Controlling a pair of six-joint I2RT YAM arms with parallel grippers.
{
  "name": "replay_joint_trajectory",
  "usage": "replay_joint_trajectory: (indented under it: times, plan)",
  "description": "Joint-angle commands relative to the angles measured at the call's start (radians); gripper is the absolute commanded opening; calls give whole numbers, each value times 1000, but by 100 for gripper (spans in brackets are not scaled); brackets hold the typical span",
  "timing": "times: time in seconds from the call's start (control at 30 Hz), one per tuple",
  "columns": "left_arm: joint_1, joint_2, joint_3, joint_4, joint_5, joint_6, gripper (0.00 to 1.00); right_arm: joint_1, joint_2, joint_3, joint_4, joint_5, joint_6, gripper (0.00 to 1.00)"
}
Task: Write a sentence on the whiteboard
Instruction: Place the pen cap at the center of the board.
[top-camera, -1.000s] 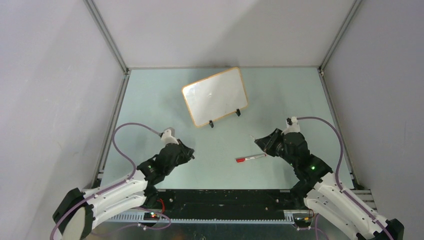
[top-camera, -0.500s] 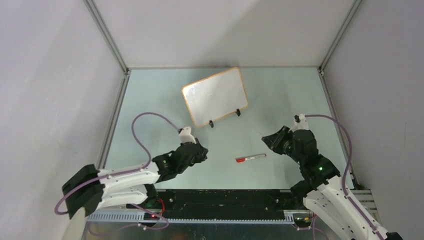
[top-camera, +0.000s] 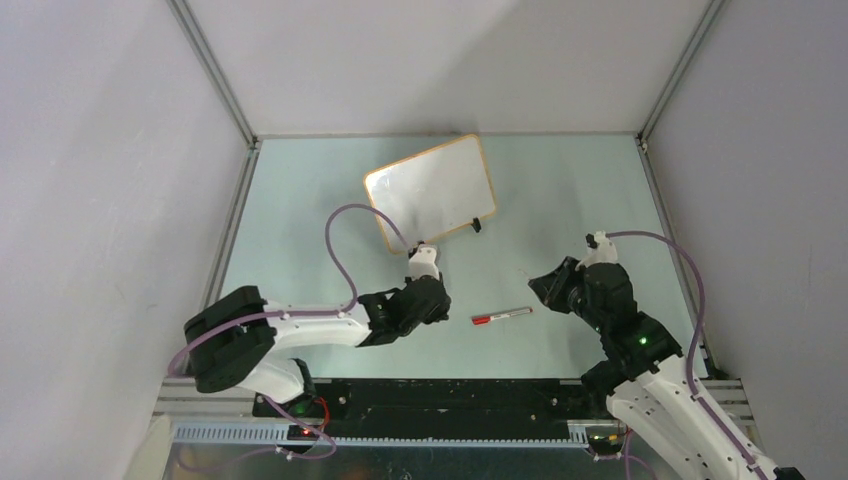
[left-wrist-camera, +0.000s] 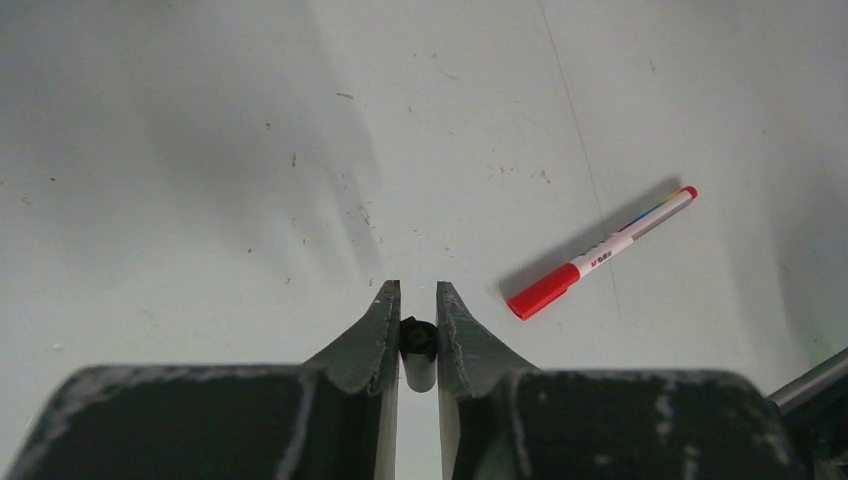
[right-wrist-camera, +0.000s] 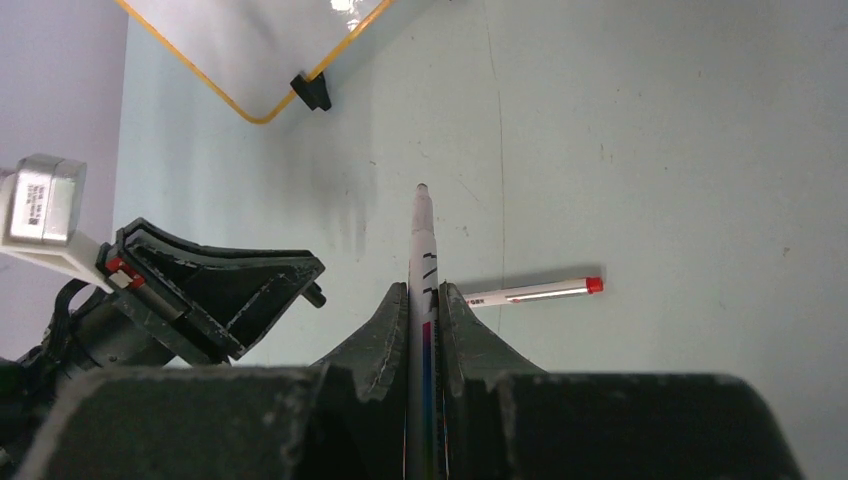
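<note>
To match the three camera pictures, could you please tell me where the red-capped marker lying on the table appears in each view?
Top external: the red-capped marker lies low, right of centre, between the arms.
Left wrist: right of centre, slanting, cap end lower left.
Right wrist: right of centre, nearly level.
Shared landmark: the left pincer, left of the marker in all three views.

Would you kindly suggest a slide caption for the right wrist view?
Right gripper, jaws shut on an uncapped marker, with the whiteboard ahead; a second marker lies nearby.
</note>
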Motion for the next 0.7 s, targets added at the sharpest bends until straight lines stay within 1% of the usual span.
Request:
replay_joint_trajectory:
  times: [0.0, 0.1, 0.17, 0.27, 0.37, 0.47, 0.67]
  plan:
    - [-13, 30, 85, -61, 6, 66, 6, 11, -34, -13, 30, 25, -33, 0]
    - [-21, 28, 116, -117, -3, 114, 19, 17, -27, -17, 40, 30, -41, 0]
    - [-22, 13, 112, -121, -5, 130, 24, 18, -12, -18, 46, 35, -45, 0]
    - [-21, -22, 109, -123, -8, 146, 26, 19, 14, -17, 57, 36, -50, 0]
    - [-21, -44, 102, -115, 7, 166, 31, 21, 28, -16, 66, 36, -54, 0]
    - [-21, -52, 104, -117, 20, 176, 38, 27, 35, -17, 75, 45, -57, 0]
    - [-17, -117, 97, -138, -7, 216, 42, 32, 68, -17, 109, 75, -56, 0]
